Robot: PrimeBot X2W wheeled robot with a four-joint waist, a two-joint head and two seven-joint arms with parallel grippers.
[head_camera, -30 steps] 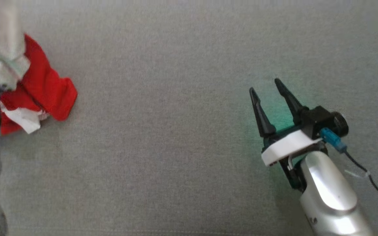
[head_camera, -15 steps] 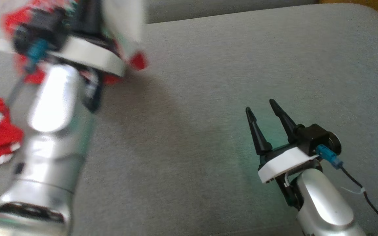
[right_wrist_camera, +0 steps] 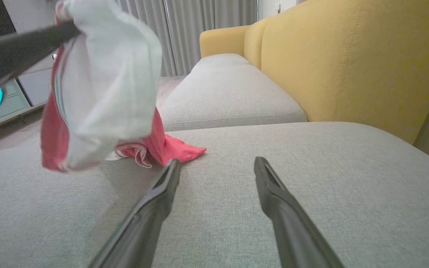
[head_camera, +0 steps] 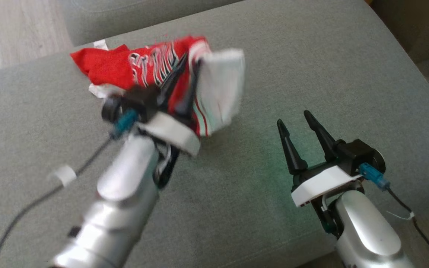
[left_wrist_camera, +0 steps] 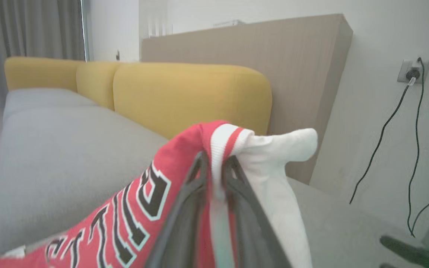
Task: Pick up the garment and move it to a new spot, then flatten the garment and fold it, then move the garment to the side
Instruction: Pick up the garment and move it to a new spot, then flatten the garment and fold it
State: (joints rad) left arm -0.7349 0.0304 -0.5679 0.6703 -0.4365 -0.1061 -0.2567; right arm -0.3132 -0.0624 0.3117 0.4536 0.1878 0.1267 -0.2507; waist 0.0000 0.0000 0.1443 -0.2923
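L gripper (head_camera: 189,63) is pinching the garment (head_camera: 125,67) by its collar, upper centre of frame; red tail is lying on the cushion (head_camera: 311,56). R gripper (head_camera: 292,116), lower right, is idling agape, empty. Lower before letting go, avoid bunching.

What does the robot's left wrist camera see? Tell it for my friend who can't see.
The left gripper pinches a red and white garment by its striped edge, held up over a grey sofa seat with a yellow backrest.
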